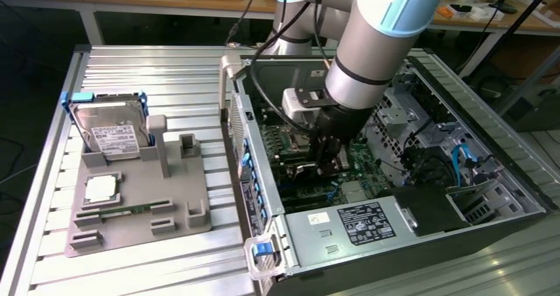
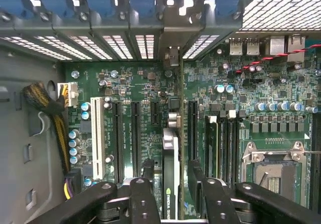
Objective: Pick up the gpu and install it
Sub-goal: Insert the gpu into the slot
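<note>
gripper [image 2: 170, 184] | fingers apart, astride gpu [image 2: 170, 163] | gpu standing in motherboard [image 2: 261, 108] slot

Silver-grey tubular arm [image 1: 372, 53], pale blue joint caps, black end effector [image 2: 170, 184].

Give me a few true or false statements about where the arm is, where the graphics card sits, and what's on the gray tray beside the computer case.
1. The gripper is inside the open computer case. True.
2. The gpu lies on the gray tray. False: it stands edge-on among the motherboard slots, between the gripper's fingers.
3. A hard drive stands at the tray's back. True.
4. The processor socket has a cooler mounted. False: it is bare.
</note>
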{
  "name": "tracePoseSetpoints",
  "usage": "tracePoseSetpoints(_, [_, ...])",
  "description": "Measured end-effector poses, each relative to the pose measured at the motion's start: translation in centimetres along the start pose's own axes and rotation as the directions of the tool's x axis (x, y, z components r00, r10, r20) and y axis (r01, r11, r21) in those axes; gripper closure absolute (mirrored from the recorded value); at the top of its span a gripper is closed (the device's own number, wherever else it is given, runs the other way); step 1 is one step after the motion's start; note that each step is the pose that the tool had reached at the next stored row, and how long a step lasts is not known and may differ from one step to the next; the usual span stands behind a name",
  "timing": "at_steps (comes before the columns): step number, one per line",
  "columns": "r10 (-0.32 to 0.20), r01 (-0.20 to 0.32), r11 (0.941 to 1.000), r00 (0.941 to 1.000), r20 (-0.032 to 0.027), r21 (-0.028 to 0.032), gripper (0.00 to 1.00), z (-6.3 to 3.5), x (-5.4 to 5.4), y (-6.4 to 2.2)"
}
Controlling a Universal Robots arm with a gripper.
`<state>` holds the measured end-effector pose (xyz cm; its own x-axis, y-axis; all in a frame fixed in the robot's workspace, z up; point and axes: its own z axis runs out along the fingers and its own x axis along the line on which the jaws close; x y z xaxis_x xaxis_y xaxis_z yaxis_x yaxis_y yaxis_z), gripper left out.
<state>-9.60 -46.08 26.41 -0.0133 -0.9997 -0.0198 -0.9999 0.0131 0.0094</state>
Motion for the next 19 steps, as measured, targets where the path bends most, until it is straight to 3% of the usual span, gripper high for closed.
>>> tracePoseSetpoints(6, [0.000, 0.000, 1.0000, 0.9998, -0.0204, 0.0008, 0.60, -1.07, -0.3, 0.02])
tracePoseSetpoints(11, [0.000, 0.000, 1.0000, 0.9988, -0.0490, 0.0016, 0.60, -2.63, -0.7, 0.03])
tracePoseSetpoints(13, [0.000, 0.000, 1.0000, 0.9986, -0.0521, 0.0017, 0.60, -2.68, -0.7, 0.02])
tracePoseSetpoints(19, [0.000, 0.000, 1.0000, 0.9986, -0.0524, 0.0014, 0.60, -2.69, -0.7, 0.03])
